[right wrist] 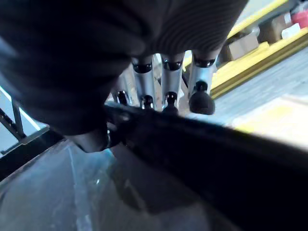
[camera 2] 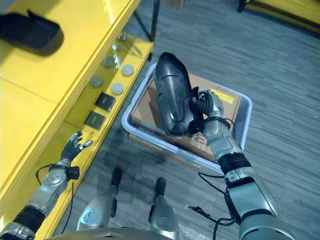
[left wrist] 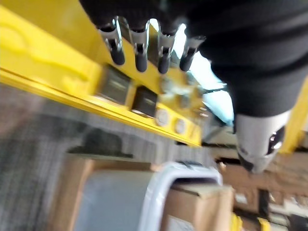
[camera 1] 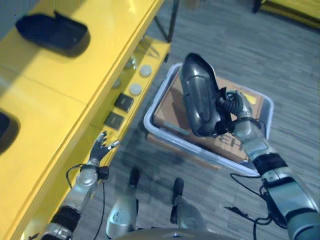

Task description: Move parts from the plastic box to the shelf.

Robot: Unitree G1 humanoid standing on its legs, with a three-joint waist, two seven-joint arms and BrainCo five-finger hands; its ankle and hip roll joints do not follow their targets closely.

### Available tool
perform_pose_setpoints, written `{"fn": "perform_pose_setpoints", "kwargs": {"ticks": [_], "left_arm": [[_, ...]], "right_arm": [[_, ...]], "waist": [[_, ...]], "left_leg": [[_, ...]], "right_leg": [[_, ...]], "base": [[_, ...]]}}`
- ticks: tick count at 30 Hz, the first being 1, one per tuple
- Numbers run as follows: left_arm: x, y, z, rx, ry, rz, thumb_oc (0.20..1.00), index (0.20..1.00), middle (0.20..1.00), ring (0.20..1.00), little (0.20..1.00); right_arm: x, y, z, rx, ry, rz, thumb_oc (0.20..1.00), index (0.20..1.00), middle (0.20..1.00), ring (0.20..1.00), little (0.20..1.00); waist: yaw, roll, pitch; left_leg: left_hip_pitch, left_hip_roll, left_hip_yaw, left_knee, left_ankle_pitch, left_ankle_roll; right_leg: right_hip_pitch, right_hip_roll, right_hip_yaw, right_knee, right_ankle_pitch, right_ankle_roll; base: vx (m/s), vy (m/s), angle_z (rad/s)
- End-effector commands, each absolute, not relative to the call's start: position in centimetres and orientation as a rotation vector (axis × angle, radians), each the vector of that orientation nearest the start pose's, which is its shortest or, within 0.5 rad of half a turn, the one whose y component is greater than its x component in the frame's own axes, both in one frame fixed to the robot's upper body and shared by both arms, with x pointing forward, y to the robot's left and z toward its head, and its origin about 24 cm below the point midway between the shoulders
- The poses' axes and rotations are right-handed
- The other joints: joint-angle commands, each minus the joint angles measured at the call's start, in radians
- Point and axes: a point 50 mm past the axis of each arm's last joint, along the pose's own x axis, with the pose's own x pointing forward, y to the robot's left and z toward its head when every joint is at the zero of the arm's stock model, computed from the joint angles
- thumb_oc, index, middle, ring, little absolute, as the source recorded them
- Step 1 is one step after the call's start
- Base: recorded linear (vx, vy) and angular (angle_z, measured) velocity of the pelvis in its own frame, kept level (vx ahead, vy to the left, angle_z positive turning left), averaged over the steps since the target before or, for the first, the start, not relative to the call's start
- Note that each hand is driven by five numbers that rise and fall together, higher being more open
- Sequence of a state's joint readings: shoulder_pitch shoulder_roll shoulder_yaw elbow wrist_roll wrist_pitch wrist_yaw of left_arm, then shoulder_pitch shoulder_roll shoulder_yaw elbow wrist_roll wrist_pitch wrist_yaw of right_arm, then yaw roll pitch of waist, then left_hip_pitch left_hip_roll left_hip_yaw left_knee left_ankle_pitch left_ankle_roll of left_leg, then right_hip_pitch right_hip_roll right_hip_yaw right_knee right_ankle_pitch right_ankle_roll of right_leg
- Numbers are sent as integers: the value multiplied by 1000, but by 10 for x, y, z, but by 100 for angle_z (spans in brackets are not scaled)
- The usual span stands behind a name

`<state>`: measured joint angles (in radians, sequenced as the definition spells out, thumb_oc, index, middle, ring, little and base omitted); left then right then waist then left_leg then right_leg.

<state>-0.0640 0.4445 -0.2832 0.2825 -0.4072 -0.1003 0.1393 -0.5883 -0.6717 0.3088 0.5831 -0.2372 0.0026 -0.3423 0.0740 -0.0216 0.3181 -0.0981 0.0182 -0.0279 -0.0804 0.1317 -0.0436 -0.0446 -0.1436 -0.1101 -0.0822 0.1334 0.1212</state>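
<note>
A long dark glossy plastic part hangs in the air above the white plastic box, with my right hand shut on its right edge. In the right wrist view the fingers curl over the part's dark rim. The box stands on a cardboard carton and holds another carton. My left hand hangs open by the front edge of the yellow shelf, holding nothing. One black part lies on the shelf's top board at the far left.
Another dark part lies at the left edge of the top board. The lower shelf board carries round silver discs and small black square pieces. Grey carpet floor lies to the right of the box.
</note>
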Motion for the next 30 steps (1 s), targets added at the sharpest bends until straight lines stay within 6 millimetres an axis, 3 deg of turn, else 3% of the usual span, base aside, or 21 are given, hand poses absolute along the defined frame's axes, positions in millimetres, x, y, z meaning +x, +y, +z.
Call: {"fn": "perform_pose_setpoints", "kwargs": {"ticks": [1,4,7,11,13,17,24,29,30], "left_arm": [[250,190,5,-97,198,-131,1000,1000,1000,1000,1000],[255,171,10,-305,198,-161,1000,1000,1000,1000,1000],[262,130,18,-526,217,-304,1000,1000,1000,1000,1000],[265,115,13,-522,250,-341,1000,1000,1000,1000,1000],[271,90,13,-472,280,-417,1000,1000,1000,1000,1000],[272,76,8,-489,320,-439,1000,1000,1000,1000,1000],[286,47,27,-463,273,-508,1000,1000,1000,1000,1000],[295,36,35,-457,255,-503,1000,1000,1000,1000,1000],[295,36,35,-457,255,-503,1000,1000,1000,1000,1000]], "right_arm": [[340,-276,152,-1241,-225,-248,200,200,200,200,200],[329,-268,160,-1301,-294,-201,200,200,200,200,200],[319,-250,174,-1321,-423,-165,200,200,200,200,200],[315,-244,171,-1308,-435,-126,200,200,200,200,200],[315,-226,173,-1267,-488,-80,200,200,200,200,200],[315,-211,169,-1246,-508,-14,200,200,200,200,200],[318,-173,166,-1175,-562,138,200,200,200,200,200],[315,-133,162,-1104,-622,283,200,200,200,200,200],[315,-132,162,-1104,-622,283,200,200,200,200,200]], "waist": [[-26,-9,-172],[-46,-12,-230],[-75,-12,-273],[-89,-8,-286],[-109,-2,-307],[-120,0,-320],[-125,3,-328],[-125,7,-329],[-126,8,-328]], "left_leg": [[39,33,25,-7,-53,-22],[101,40,41,-6,-72,-21],[138,52,51,-1,-77,-23],[159,55,59,1,-83,-24],[192,67,66,2,-91,-25],[214,76,76,5,-97,-24],[218,88,70,11,-95,-30],[214,90,57,10,-91,-33],[214,90,56,11,-91,-33]], "right_leg": [[58,-47,22,24,-76,60],[104,-43,37,31,-99,55],[127,-30,56,45,-119,47],[141,-23,65,48,-126,42],[164,-12,70,49,-136,35],[177,3,85,49,-143,27],[186,18,84,56,-153,19],[192,20,73,61,-157,14],[192,20,73,61,-157,14]], "base": [[112,-40,-22],[93,-77,-31],[25,-89,-20],[30,-53,-19],[41,-73,-10],[17,-50,-9],[-3,-24,-4],[-12,-12,7],[-10,-2,3]]}}
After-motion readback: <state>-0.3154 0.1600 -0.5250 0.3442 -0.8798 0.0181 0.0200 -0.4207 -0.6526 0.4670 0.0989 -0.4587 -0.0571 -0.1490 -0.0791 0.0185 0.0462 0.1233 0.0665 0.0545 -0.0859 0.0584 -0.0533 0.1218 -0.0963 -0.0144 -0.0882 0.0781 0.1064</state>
